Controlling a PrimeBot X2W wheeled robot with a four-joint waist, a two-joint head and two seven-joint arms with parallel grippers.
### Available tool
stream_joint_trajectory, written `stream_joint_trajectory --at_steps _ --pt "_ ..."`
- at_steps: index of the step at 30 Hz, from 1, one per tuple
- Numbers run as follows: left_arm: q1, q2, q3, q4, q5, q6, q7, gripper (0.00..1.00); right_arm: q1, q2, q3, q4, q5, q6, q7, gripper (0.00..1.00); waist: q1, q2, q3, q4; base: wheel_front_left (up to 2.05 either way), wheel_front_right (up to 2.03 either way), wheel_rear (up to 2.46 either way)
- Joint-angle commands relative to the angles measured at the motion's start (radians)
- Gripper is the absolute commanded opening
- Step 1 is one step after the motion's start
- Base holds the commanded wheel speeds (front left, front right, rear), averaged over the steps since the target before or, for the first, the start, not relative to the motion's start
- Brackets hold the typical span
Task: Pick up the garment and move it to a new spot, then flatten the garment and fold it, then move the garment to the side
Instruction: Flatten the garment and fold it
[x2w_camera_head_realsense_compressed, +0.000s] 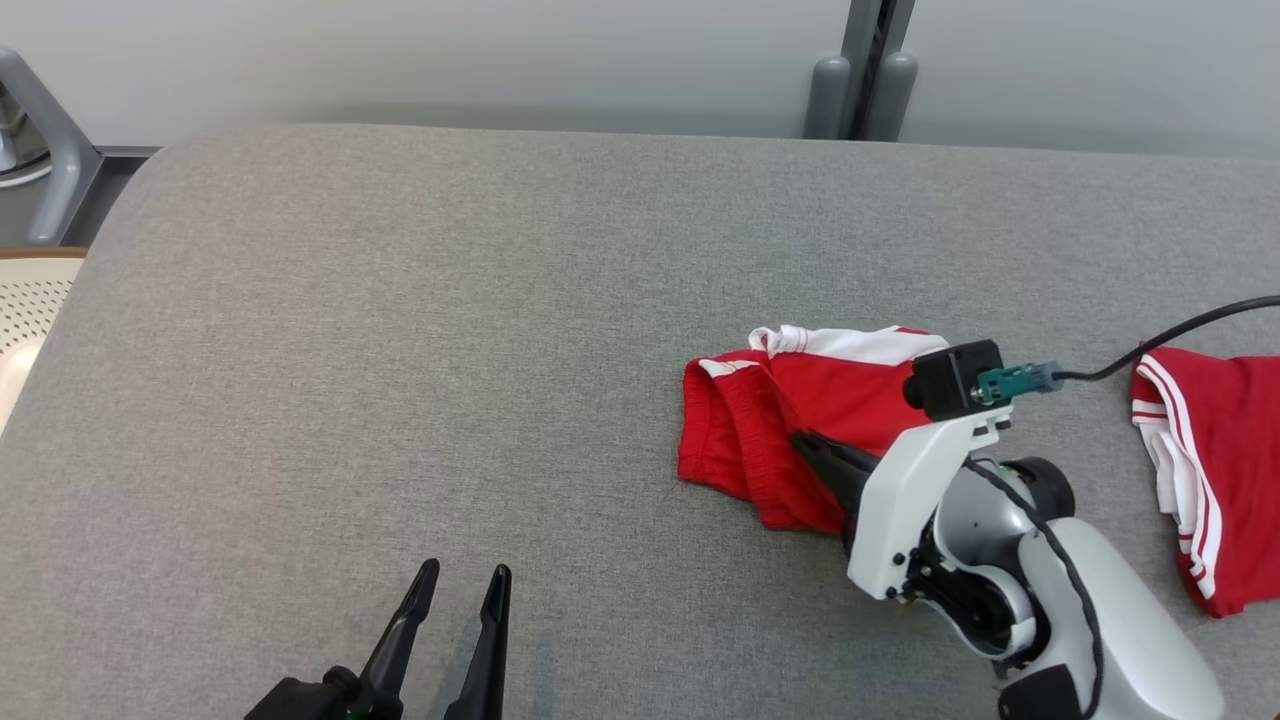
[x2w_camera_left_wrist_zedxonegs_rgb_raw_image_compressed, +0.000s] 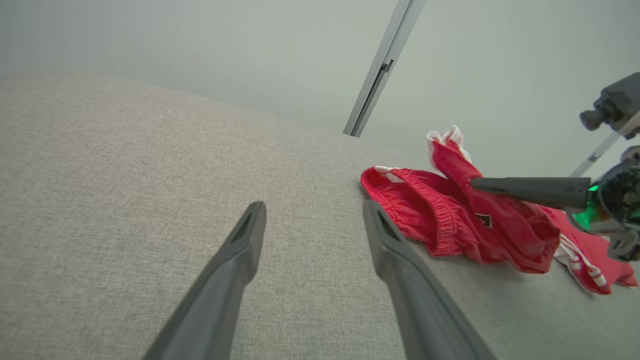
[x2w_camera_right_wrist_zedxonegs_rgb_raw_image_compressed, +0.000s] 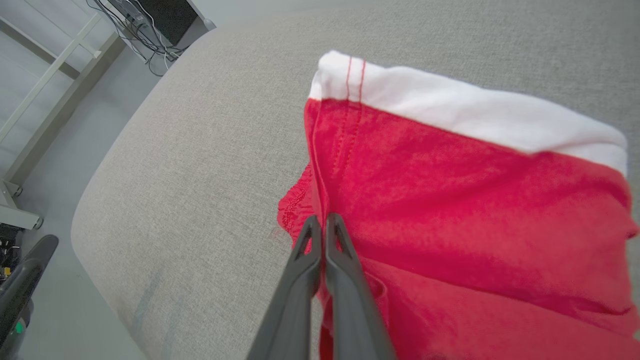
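Observation:
The garment (x2w_camera_head_realsense_compressed: 790, 400) is a pair of red shorts with white trim, bunched up right of centre on the grey padded table (x2w_camera_head_realsense_compressed: 400, 350). My right gripper (x2w_camera_head_realsense_compressed: 803, 442) reaches into it from the lower right and is shut on a fold of red cloth. In the right wrist view the two fingers (x2w_camera_right_wrist_zedxonegs_rgb_raw_image_compressed: 323, 222) are pinched together on a seam of the garment (x2w_camera_right_wrist_zedxonegs_rgb_raw_image_compressed: 450, 200). From the left wrist, the garment (x2w_camera_left_wrist_zedxonegs_rgb_raw_image_compressed: 440, 215) has one part pulled upward at the right gripper (x2w_camera_left_wrist_zedxonegs_rgb_raw_image_compressed: 475, 184). My left gripper (x2w_camera_head_realsense_compressed: 465, 578) stands open near the table's front edge, well left of the garment, holding nothing.
A second red-and-white garment (x2w_camera_head_realsense_compressed: 1210, 460) lies at the table's right edge. A black cable (x2w_camera_head_realsense_compressed: 1180, 335) runs from the right wrist camera. A beige perforated chair (x2w_camera_head_realsense_compressed: 30, 300) stands off the table's left side. A grey wall lies beyond the far edge.

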Motion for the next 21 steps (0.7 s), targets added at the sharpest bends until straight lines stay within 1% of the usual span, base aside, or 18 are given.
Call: stream_joint_trajectory --at_steps 1,6,10,16,17,18,21 --pt "0.011 0.004 -0.001 0.002 0.005 -0.001 -0.001 1.00 -0.003 0.015 0.005 0.026 -0.009 0.002 -0.032 0.00 0.0000 0.0000 -0.006 0.005 0.00 0.00 0.00" --pt "0.010 0.004 -0.006 0.006 0.010 -0.001 -0.001 1.00 -0.053 0.049 0.013 0.120 -0.014 0.002 -0.095 0.00 0.0000 0.0000 -0.007 0.008 0.00 0.00 0.00" --pt "0.007 0.004 -0.009 0.009 0.002 -0.002 -0.001 1.00 -0.098 0.058 0.030 0.198 -0.002 0.002 -0.137 0.00 0.0000 0.0000 -0.009 0.009 0.00 0.00 0.00" --pt "0.003 0.004 -0.024 0.014 -0.002 -0.002 -0.001 1.00 -0.145 0.059 0.130 0.271 0.090 0.002 -0.197 0.00 0.0000 0.0000 -0.010 0.010 0.00 0.00 0.00" --pt "0.003 0.004 -0.022 0.014 -0.003 -0.002 -0.001 1.00 -0.152 0.059 0.154 0.274 0.102 0.002 -0.214 0.36 0.0000 0.0000 -0.010 0.008 0.00 0.00 0.00" --pt "0.004 0.004 -0.020 0.015 -0.004 -0.002 -0.001 1.00 -0.157 0.059 0.172 0.279 0.112 0.002 -0.230 1.00 0.0000 0.0000 -0.011 0.006 0.00 0.00 0.00" --pt "0.006 0.003 -0.013 0.014 -0.006 -0.002 -0.001 1.00 -0.166 0.058 0.201 0.291 0.130 0.002 -0.297 1.00 0.0000 0.0000 -0.009 -0.005 0.00 0.00 0.00"
